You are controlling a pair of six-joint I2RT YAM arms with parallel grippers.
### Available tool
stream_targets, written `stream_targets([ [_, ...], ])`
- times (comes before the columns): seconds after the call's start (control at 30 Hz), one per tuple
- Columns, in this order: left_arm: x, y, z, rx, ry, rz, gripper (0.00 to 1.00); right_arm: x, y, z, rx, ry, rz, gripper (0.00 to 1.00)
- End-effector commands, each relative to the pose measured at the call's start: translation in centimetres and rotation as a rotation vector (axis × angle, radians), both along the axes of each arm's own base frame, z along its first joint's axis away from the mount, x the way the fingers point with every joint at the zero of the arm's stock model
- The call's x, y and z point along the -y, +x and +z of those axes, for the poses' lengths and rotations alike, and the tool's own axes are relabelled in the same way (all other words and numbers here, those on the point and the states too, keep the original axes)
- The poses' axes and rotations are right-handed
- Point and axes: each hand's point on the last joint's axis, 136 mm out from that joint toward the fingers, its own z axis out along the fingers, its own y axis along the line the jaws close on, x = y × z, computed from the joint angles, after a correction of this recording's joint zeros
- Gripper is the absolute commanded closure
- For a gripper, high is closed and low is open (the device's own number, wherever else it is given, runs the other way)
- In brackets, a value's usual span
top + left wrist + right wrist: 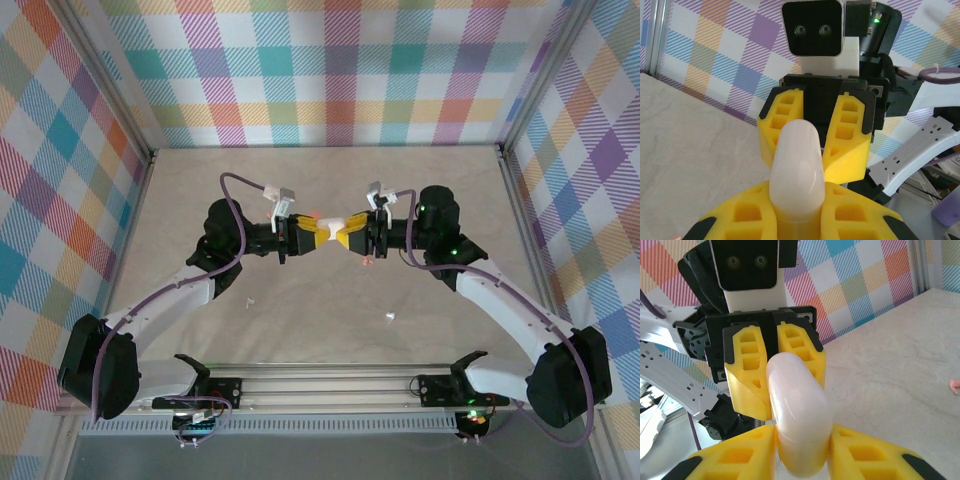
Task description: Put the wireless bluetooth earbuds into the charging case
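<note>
A white pill-shaped charging case hangs in the air over the middle of the table, lid closed, held from both sides. My left gripper is shut on one end of the case, with yellow fingers pressed to both sides. My right gripper grips the other end, and its fingers touch the case. A salmon-pink earbud lies on the table just below the right gripper and another pink thing lies farther back. A white earbud lies nearer the front.
Another tiny white speck lies on the beige table by the left arm. Plaid walls close in the back and both sides. A metal rail with the arm bases runs along the near edge.
</note>
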Motion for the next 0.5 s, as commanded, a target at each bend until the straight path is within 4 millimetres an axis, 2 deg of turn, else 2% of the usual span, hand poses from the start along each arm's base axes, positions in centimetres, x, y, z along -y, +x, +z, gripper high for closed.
stream_targets([
  [0.0,-0.2,-0.8,0.5,0.064,0.023,-0.011,1.0,0.5,0.2,1.3,0.046,-0.009,-0.047,0.64],
  [0.13,-0.1,-1.4,-0.1,0.08,0.069,-0.034,1.0,0.8,0.8,0.9,0.039,-0.04,-0.093,0.57],
  [0.47,0.0,-2.2,0.1,0.123,0.099,-0.071,1.0,0.2,1.8,-0.1,-0.024,-0.09,-0.079,0.56],
])
